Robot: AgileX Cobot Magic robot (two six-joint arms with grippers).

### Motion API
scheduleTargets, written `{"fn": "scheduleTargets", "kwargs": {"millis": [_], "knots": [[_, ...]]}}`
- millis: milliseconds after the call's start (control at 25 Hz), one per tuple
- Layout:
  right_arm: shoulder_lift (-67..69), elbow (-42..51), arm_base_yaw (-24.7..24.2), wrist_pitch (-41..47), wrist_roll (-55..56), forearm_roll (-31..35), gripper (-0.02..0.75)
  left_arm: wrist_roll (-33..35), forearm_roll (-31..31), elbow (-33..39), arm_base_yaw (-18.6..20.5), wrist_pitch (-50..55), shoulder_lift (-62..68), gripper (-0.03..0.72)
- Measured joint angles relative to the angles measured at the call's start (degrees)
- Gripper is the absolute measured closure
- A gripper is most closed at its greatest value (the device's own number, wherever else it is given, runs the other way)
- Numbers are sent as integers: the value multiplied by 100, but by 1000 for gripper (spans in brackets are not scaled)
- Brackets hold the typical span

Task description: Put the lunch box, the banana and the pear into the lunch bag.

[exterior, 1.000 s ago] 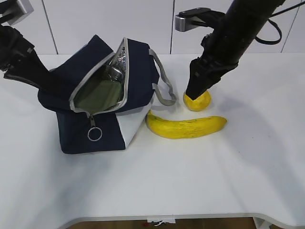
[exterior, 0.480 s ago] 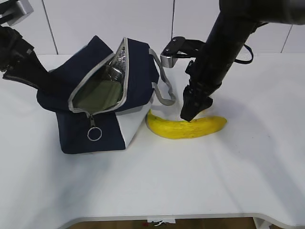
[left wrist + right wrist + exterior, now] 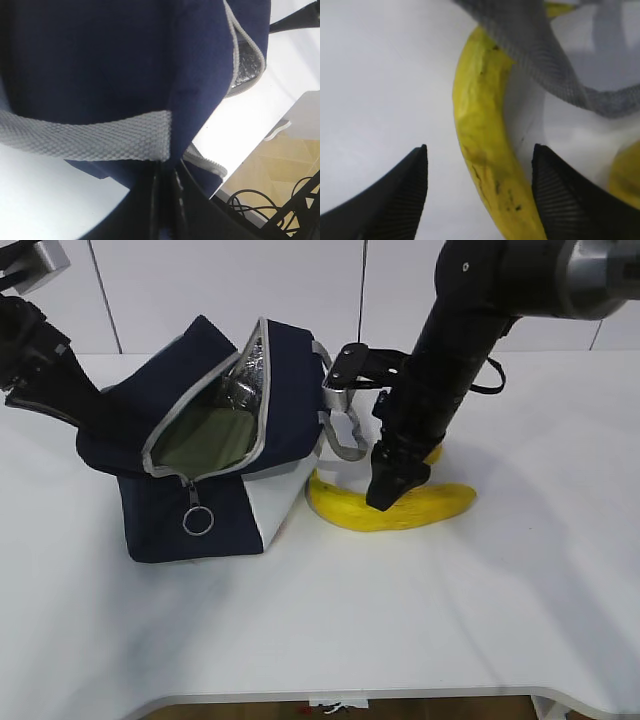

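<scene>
On the white table (image 3: 480, 590) we see a boxy navy-blue fabric lunch bag (image 3: 215, 455) with a white lower side panel, sitting in the left half of the exterior frame. Its grey zipper is undone, and the ring pull (image 3: 198, 521) hangs at the front. Through the mouth we make out a sage-green lid, the lunch box (image 3: 205, 440), lying inside against the silver lining.

At the upper left of that frame, the left gripper (image 3: 95, 408) reaches to the bag's left edge. In the left wrist view its jaws are pressed together on a fold of navy fabric beside a band of grey webbing (image 3: 85, 139).

A grey webbing handle loop (image 3: 345, 435) hangs off the bag's right side. Just right of the bag, near the centre of the frame, a long curved yellow banana (image 3: 345, 512) with brown specks lies flat on the table. The right gripper (image 3: 385, 495) points down over the banana's middle. In the right wrist view its 2 black ribbed jaws stand apart, 1 on each side of the banana (image 3: 485, 160), and we cannot tell whether they touch it.

Behind the right arm, a sliver of the small yellow pear (image 3: 432, 454) shows on the table, mostly hidden.
</scene>
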Motion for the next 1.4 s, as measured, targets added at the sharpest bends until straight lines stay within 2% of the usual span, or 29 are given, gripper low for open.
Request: {"fn": "scheduleTargets", "kwargs": {"millis": [520, 1000, 1200, 1400], "knots": [[340, 0, 115, -168, -133, -96, 251, 0, 14, 0, 0, 0, 0, 694], [460, 0, 115, -121, -136, -13, 472, 0, 14, 0, 0, 0, 0, 694], [460, -125, 115, 362, -88, 289, 484, 0, 14, 0, 0, 0, 0, 694], [460, -587, 115, 470, 845, 529, 484, 0, 19, 0, 0, 0, 0, 694]]}}
